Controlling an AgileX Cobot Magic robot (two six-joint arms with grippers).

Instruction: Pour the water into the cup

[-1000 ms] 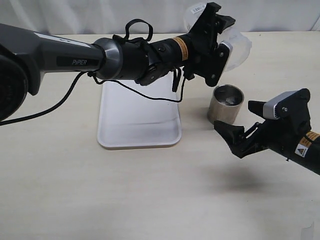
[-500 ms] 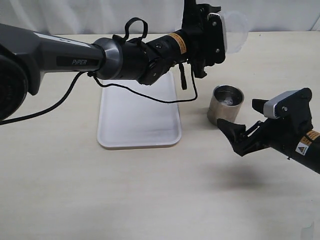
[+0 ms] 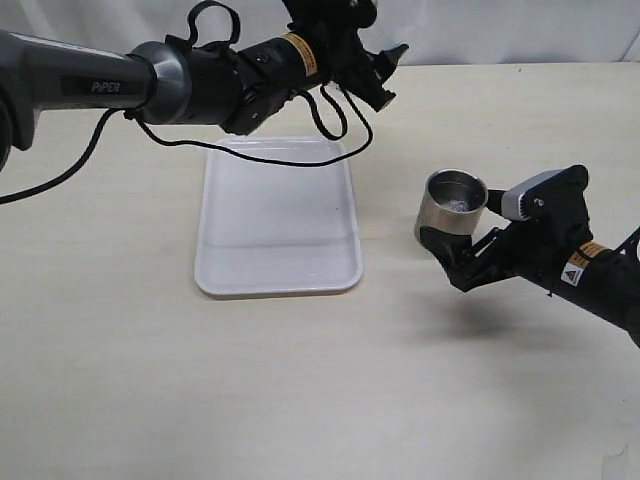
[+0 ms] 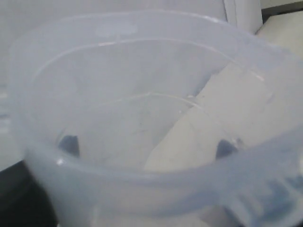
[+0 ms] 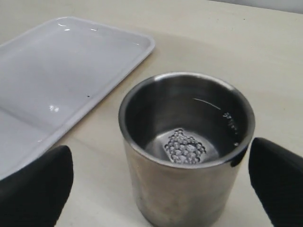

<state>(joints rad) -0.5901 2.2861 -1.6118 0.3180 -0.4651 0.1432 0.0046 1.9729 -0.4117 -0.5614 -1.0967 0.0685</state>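
The open right gripper (image 5: pixel 156 185) flanks a steel cup (image 5: pixel 189 203) holding a little water (image 5: pixel 187 142), beside a white tray (image 3: pixel 275 215). The left gripper (image 3: pixel 357 40) grips a clear jug (image 4: pixel 142 104).

Robotics lab bench as I see it from my station, bare beige tabletop (image 3: pixel 150 400), white curtain backdrop (image 3: pixel 520 30), left arm (image 3: pixel 60 80) branded PIPER, right arm (image 3: pixel 610 295) with a warning sticker (image 3: pixel 574 273), loose black cable (image 3: pixel 250 160), plain white tray (image 3: pixel 280 230)

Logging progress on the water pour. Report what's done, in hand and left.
Done: water with bubbles sits in the cup. In hand: the left gripper holds the clear jug away from the cup; right gripper's open fingers flank it. Left: likely setting the jug down.
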